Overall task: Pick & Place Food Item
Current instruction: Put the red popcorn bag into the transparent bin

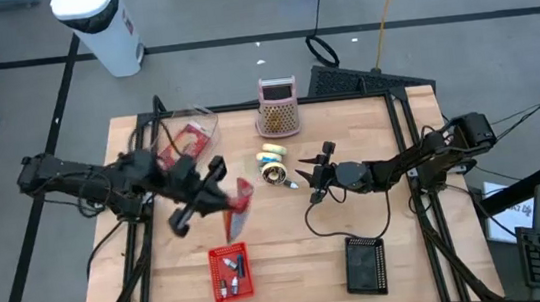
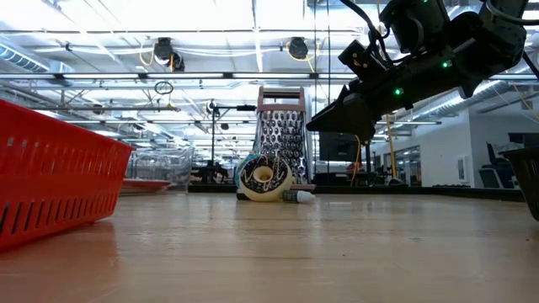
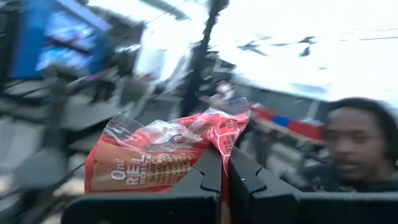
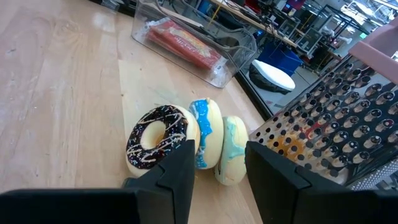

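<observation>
We see the left gripper (image 1: 226, 208) lifted above the wooden table (image 1: 291, 259), a little left of its centre, with its two dark fingers pressed flat together on a red snack packet (image 1: 240, 206). In the left wrist view that packet (image 3: 168, 155) is crinkly film, glossy red with a clear crumpled window and a tan panel of lettering, and it fans out beyond the pinched fingertips (image 3: 214, 171). A person (image 3: 354, 146) shows in the room behind it, blurred.

At about 6 o'clock from the packet, a red plastic basket (image 1: 231, 274) with slatted walls sits on the table, holding a few small items we cannot make out. In the low view its ribbed wall (image 2: 50, 181) fills the left edge.

The right gripper (image 1: 305, 179) hangs low at mid-table with its jaws partly apart and nothing between them. Just beyond its fingers (image 4: 177, 168) stand three ring-shaped doughnuts in a row, touching: one with dark chocolate icing and sprinkles (image 4: 158, 140), a blue-iced one (image 4: 205, 134), and a pale teal one (image 4: 231, 149). From above, the row (image 1: 271, 163) lies at roughly 9 o'clock from that gripper.

At 12 o'clock from the doughnuts stands a metal box grater (image 1: 278, 108), perforated steel with a pink top. At 10 o'clock sits a clear, hard plastic bin (image 1: 186, 140) with another red packet inside. A black mesh tray (image 1: 365, 264) lies at 5 o'clock from the table's centre.
</observation>
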{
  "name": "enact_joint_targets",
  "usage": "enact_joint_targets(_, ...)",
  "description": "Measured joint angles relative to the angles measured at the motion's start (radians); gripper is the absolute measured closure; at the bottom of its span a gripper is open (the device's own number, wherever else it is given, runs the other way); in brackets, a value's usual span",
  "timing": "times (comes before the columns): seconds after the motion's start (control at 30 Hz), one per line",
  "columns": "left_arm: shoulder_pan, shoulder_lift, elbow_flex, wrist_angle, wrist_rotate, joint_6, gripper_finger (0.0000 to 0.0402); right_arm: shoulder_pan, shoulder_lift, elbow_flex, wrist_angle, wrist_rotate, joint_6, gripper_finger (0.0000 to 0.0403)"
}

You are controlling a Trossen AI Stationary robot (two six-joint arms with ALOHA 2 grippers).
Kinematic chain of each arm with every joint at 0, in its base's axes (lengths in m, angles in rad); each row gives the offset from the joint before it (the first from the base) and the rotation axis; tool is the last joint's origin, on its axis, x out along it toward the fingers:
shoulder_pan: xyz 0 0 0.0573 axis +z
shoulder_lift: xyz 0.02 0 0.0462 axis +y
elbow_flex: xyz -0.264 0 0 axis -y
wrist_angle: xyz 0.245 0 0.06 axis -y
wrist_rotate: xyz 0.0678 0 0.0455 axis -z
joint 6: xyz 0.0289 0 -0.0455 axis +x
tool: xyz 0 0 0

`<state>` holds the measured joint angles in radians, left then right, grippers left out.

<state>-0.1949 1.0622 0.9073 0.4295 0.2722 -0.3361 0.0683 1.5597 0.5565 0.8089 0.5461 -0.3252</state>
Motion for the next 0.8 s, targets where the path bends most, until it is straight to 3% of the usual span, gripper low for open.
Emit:
enact_joint_targets(0.3,-0.154,0.0,0.0,0.104,-0.022,0.132,0.0401,-0.003,0.0,0.0,0.001,0.0,0.002,0.0273)
enact_joint_targets(0.6,-0.167,0.0,0.0,0.048,-0.101,0.2,0.04,-0.003,0.0,0.0,0.001,0.0,0.003,0.0273)
enact_joint_targets(0.8,-0.143,-0.013,0.001,-0.147,-0.354,0.312,0.04,-0.003,0.0,0.0,0.001,0.0,0.022,0.0273)
